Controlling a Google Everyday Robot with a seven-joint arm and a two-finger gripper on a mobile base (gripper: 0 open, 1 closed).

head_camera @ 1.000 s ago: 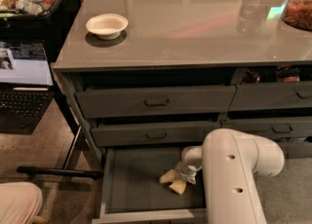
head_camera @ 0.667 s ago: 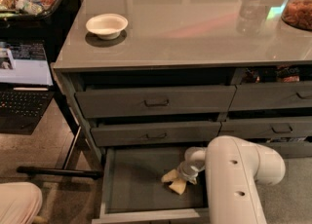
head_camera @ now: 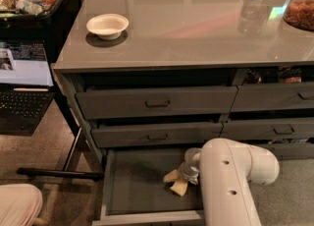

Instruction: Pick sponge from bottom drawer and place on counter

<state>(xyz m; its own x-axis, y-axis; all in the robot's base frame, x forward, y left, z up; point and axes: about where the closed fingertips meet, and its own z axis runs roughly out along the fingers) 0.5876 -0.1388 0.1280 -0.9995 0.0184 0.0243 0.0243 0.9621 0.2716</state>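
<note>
Almost nothing has moved since a second ago. The thick white robot arm point(head_camera: 230, 181) has only shifted a tiny bit, and its two pale-yellow fingers are in nearly the same spot.

That spot is inside the wide, dark-grey bottom drawer point(head_camera: 137, 185), which is pulled out. The fingers are near the middle, a little to the right.

You are dealing with a very light, squashy sponge. It will not break and it will not slip much, but it will fold if you squeeze it. Take hold across its short middle part, where it is thickest, and not by a thin corner, which could flop out.

The grey end effector point(head_camera: 189, 172) is low inside the drawer, with its pale-yellow fingers below it. The arm hides much of it, so you cannot tell how wide it is, or whether it has the sponge yet.

The big shiny grey-beige bench point(head_camera: 196, 28) above is where the sponge must go. A round white bowl point(head_camera: 107, 25) stands on its left side.
</note>
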